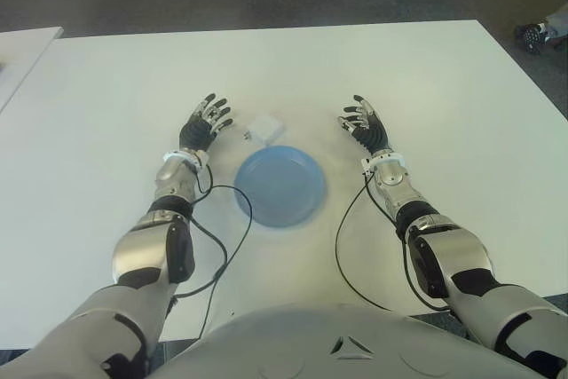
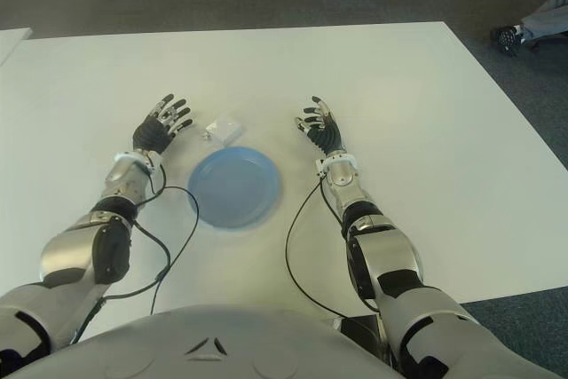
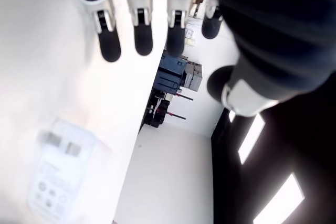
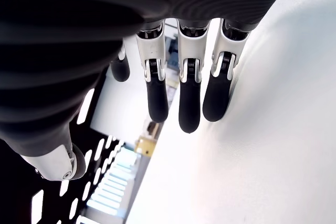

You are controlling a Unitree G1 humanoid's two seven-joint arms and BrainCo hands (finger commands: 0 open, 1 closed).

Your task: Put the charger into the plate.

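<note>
My left hand (image 1: 206,124) was spread and empty beside the small white charger (image 1: 265,128), which lay flat just beyond the plate (image 1: 280,185), so I feared my fingers could push it away on the smooth desk (image 1: 106,113); my right hand (image 1: 364,126) was also spread and empty.

White table (image 2: 399,104) seen from above, filling most of the frame. Centre left: a blue plate (image 2: 233,186), bare. Just above its upper left rim, apparently not touching it, lies a small white charger (image 2: 224,130). Left of the charger, the left hand (image 2: 160,127), fingers spread, holding nothing. Right of the plate, the right hand (image 2: 320,130), fingers likewise spread and empty. Black cables (image 2: 297,228) trail from both forearms toward the lower frame. Upper right corner: a person's shoe (image 2: 509,37) on dark floor.
</note>
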